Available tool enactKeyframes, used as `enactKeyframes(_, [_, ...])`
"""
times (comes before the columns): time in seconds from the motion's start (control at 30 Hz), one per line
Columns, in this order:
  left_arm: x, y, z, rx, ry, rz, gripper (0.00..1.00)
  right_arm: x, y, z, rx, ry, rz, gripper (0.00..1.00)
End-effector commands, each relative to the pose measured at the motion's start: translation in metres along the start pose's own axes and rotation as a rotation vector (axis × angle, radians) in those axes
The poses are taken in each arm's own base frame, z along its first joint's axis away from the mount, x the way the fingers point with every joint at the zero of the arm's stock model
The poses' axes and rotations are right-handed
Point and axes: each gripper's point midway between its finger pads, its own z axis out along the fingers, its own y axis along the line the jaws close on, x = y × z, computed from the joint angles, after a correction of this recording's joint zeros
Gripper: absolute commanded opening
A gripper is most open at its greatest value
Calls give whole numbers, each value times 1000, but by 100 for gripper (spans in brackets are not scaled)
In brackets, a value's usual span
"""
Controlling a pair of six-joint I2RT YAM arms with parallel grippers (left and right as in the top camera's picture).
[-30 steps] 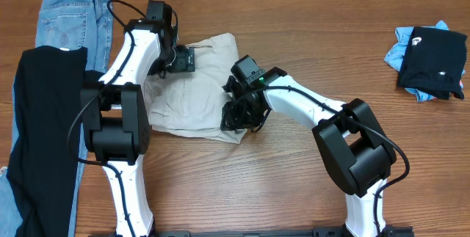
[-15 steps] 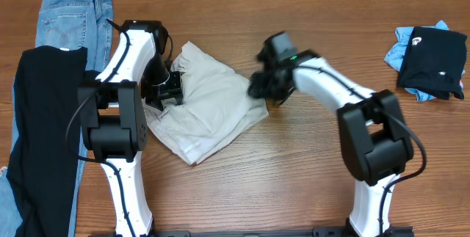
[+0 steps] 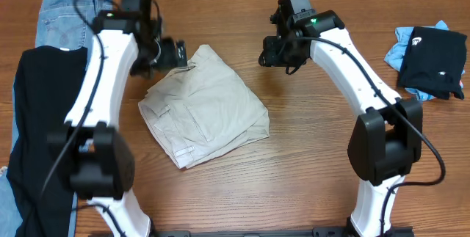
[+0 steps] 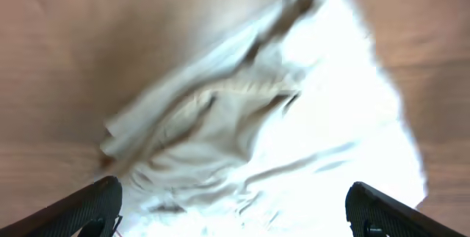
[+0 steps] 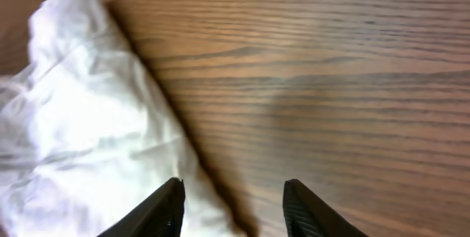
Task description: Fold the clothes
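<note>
The beige trousers (image 3: 205, 105) lie folded in a wrinkled, tilted rectangle on the wood table, between the two arms. My left gripper (image 3: 173, 52) hovers just above their upper left corner, jaws wide open and empty; the cloth fills only part of the left wrist view (image 4: 294, 141). My right gripper (image 3: 277, 55) is raised to the upper right of the trousers, open and empty, apart from them. In the right wrist view the trousers' edge (image 5: 81, 134) lies at the left, with bare wood between the fingertips (image 5: 165, 211).
Blue jeans (image 3: 70, 17) and a long black garment (image 3: 40, 141) lie along the left edge. A black cloth on a blue one (image 3: 429, 62) sits at the far right. The table's wood (image 3: 308, 163) shows in front of the trousers.
Both grippers let go of the trousers and pulled up and back. The trousers now lie flat in a folded rectangle, turned from where they lay a second ago.
</note>
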Motion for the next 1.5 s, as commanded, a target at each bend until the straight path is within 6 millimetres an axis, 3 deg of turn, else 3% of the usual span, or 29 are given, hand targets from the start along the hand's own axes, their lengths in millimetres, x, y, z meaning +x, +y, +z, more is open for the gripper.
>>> enactKeyframes(0.0, [-15, 1, -6, -29, -72, 110, 100, -11, 21, -41, -21, -88, -46, 49])
enactKeyframes(0.13, [-17, 2, 11, -28, -49, 246, 100, 6, 24, -49, -28, -31, 19, 50])
enactKeyframes(0.33, [-9, 11, 53, -33, 44, 290, 100, 63, 28, -46, -71, 213, 219, 60])
enactKeyframes(0.53, [6, 20, 97, -33, 147, 276, 100, 102, 30, -28, -92, 353, 247, 67])
enactKeyframes(0.67, [20, 14, 118, 33, 214, 267, 100, 117, 35, -18, -116, 400, 252, 67])
enactKeyframes(0.73, [30, 16, 126, 38, 259, 253, 89, 123, 35, -16, -116, 417, 254, 68])
enactKeyframes(0.83, [49, 20, 132, 29, 344, 204, 49, 129, 35, -15, -111, 435, 245, 68])
enactKeyframes(0.9, [62, 21, 133, 28, 404, 144, 16, 133, 35, -16, -108, 448, 233, 68])
enactKeyframes(0.93, [69, 17, 132, 48, 433, 125, 8, 135, 34, -17, -108, 456, 221, 68])
enactKeyframes(1.03, [81, 2, 125, 136, 486, 94, 4, 142, 31, -20, -98, 482, 188, 68])
enactKeyframes(1.17, [80, -11, 123, 202, 487, 32, 4, 143, 22, -20, -59, 482, 178, 68])
enactKeyframes(1.47, [36, -37, 136, 273, 344, -260, 4, 130, -14, -24, -9, 449, 226, 68])
